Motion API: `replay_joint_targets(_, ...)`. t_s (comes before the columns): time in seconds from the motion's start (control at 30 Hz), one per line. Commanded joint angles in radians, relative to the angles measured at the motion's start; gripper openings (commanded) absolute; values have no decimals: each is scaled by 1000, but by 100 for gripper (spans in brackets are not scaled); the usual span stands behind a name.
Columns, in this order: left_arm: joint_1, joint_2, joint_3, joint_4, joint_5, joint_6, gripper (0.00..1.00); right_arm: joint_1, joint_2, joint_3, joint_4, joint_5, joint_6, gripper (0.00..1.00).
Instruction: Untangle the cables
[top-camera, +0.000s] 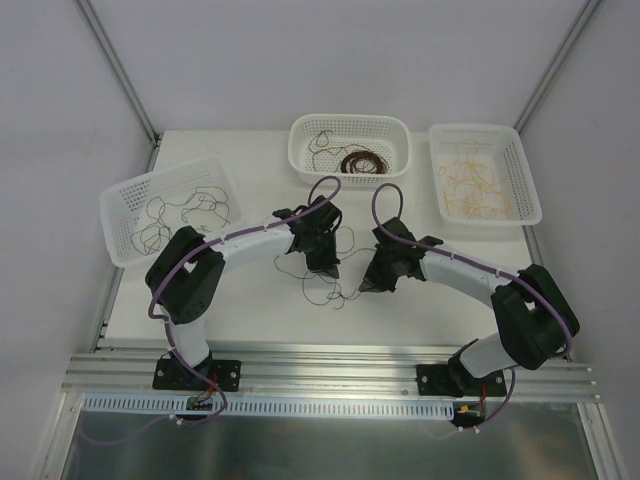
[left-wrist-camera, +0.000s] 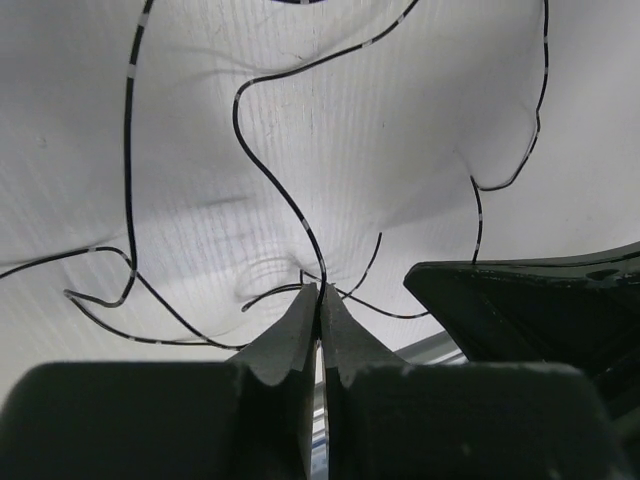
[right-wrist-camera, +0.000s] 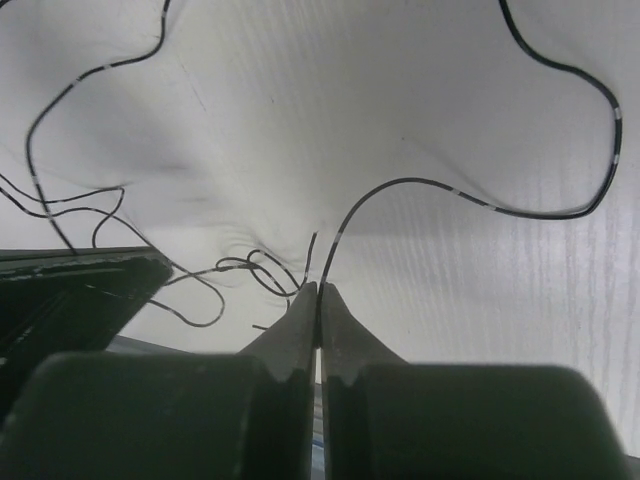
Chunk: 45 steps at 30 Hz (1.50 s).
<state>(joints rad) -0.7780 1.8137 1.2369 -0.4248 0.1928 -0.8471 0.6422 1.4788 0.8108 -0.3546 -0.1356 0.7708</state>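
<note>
Both my hands are low at the white table (top-camera: 262, 312), just in front of the middle basket (top-camera: 350, 119). My left gripper (left-wrist-camera: 319, 292) is squeezed fully together with a thin strand of the black cables (left-wrist-camera: 128, 150) nipped at its tips, and my right gripper (right-wrist-camera: 319, 288), just beside it, is pressed equally tight on another strand that arcs up and away. The tangle sprawls in loose loops around both hands on the near side of that basket, which holds a brown coil (top-camera: 362, 162); the left basket (top-camera: 118, 192) carries dark strands (top-camera: 190, 208), the right basket (top-camera: 528, 170) yellow-tan strands (top-camera: 478, 190).
</note>
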Motion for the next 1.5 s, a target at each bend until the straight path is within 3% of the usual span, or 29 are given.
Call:
replay_joint_targets(0.0, 31, -77, -8, 3, -59, 57, 0, -6, -32, 10, -55, 47, -59, 1)
replay_joint_targets(0.23, 314, -292, -69, -6, -43, 155, 0, -111, -155, -85, -147, 94, -157, 1)
replay_joint_targets(0.5, 659, -493, -90, -103, -32, 259, 0, -436, -389, -182, -253, 44, -309, 1)
replay_joint_targets(0.6, 700, -540, -91, -121, -45, 292, 0, -535, -429, -159, -264, -8, -353, 1)
replay_joint_targets(0.8, 672, -493, -131, -123, 161, 298, 4, -541, -378, -53, -251, -159, -435, 1)
replay_joint_targets(0.87, 623, -479, -151, -121, 180, 315, 12, -529, -348, -26, -251, -193, -470, 1)
replay_joint_targets(0.9, 602, -469, -151, -121, 181, 327, 16, -521, -338, -12, -257, -202, -479, 1)
replay_joint_targets(0.93, 582, -464, -151, -121, 181, 338, 28, -506, -316, 19, -268, -219, -490, 1)
replay_joint_targets(1.07, 496, -464, -122, -118, 185, 425, 60, -472, -279, 85, -297, -240, -518, 1)
replay_joint_targets(1.17, 433, -476, -94, -103, 195, 524, 69, -460, -258, 128, -310, -265, -525, 1)
replay_joint_targets(1.33, 229, -485, -66, -34, 270, 713, 72, -435, -230, 195, -343, -305, -550, 1)
replay_joint_targets(1.47, 96, -461, -105, 122, 300, 796, 72, -424, -212, 234, -356, -328, -554, 1)
